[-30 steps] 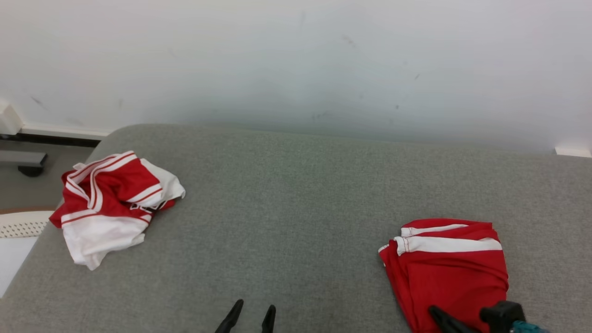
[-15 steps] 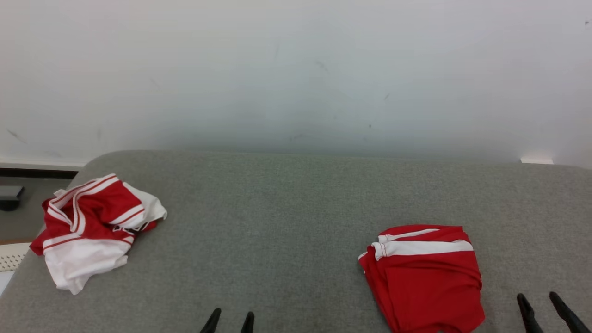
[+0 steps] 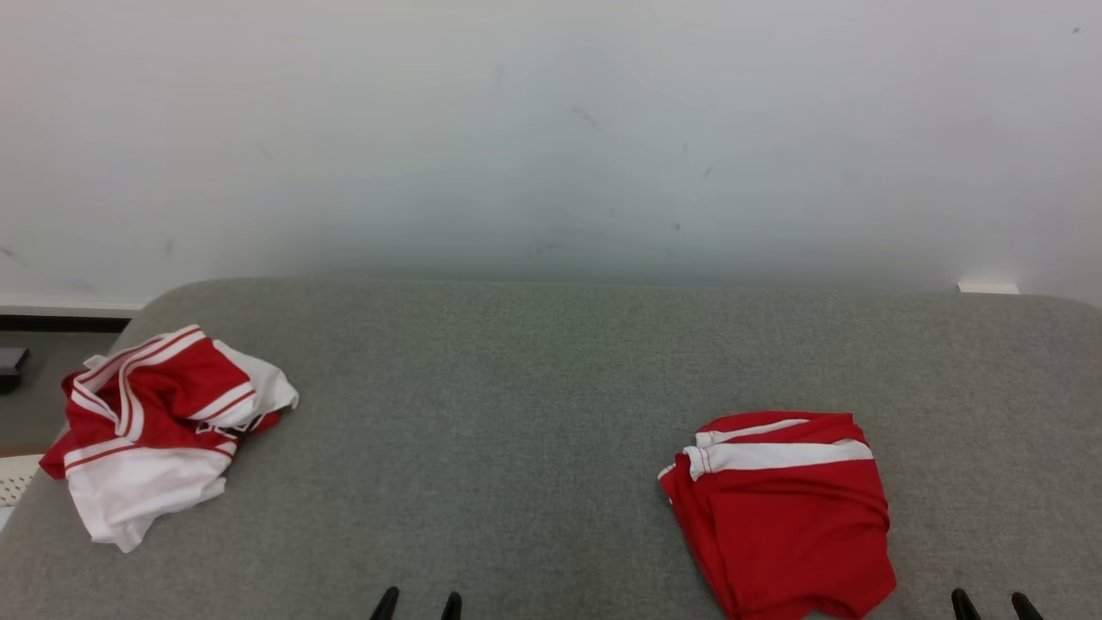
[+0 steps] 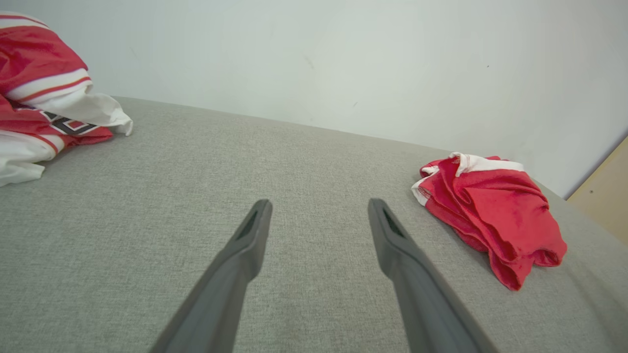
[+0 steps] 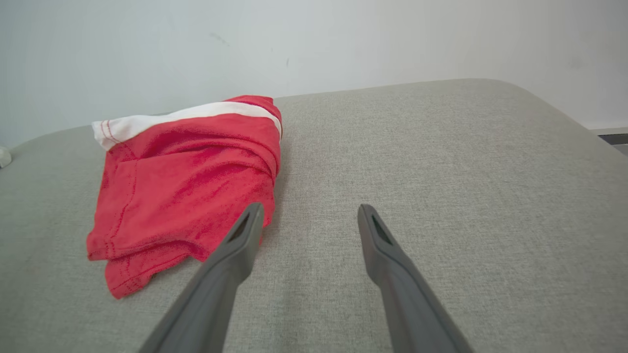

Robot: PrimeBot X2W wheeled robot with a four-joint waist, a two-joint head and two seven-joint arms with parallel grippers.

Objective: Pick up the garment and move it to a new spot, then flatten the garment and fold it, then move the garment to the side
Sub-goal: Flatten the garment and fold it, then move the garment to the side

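Both grippers are empty with jaws spread wide: left gripper [image 3: 416, 605] at bottom centre-left of the head view, right gripper [image 3: 997, 605] at bottom right. Folded red garment [image 3: 779, 508] lies lower right on the grey cushion [image 3: 516, 370], just left of the right gripper. It's a compact stack with a white band on the far edge, long axis running bottom to top. Looks folded and placed aside. Crumpled red-and-white garment [image 3: 155, 430] is at the left edge, well apart, up-left of the left gripper. That arm is nearer, but this probably isn't the next pick. It's bunched, no clear long axis.
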